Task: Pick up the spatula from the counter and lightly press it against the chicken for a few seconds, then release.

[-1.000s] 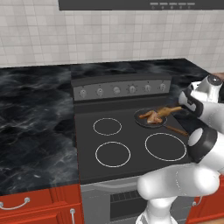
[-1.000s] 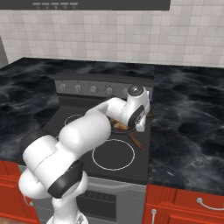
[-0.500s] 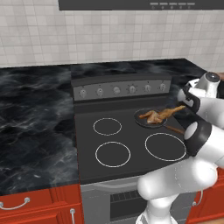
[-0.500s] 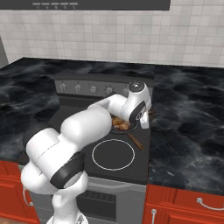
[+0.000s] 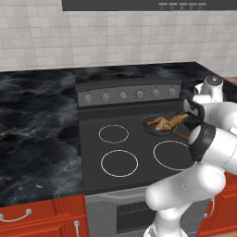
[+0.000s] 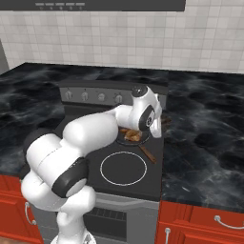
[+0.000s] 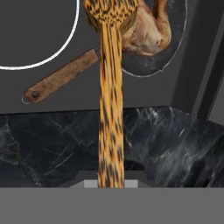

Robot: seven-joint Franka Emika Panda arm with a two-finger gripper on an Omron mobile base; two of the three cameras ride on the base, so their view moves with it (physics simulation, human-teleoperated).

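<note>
My claw [image 5: 190,114] is clamped on the end of the spatula [image 7: 110,92], whose long spotted wooden handle runs straight out from between my fingers. The claw hangs above the black marble surface [image 7: 168,140] just beside the right edge of the stove [image 5: 92,152], and the spatula is lifted clear of that surface.

The spatula head reaches over the edge of the stove and lies across the near side of the chicken [image 7: 151,33]. Seen from the left base camera, its tip meets the chicken [image 5: 162,123], but I cannot tell how hard it bears on the meat.

The chicken, browned and glossy, lies inside a dark round pan [image 7: 175,48] on the rear right burner. The brown pan handle [image 7: 61,78] sticks out toward the front of the stove, beside the spatula but apart from it.

Three white burner rings [image 5: 119,163] mark the rest of the dark cooktop. A row of knobs [image 5: 123,96] sits along the back panel. The marble surface [image 5: 32,120] continues on the left of the stove, with red cabinets [image 5: 28,217] below and a white tiled wall [image 5: 92,37] behind.
</note>
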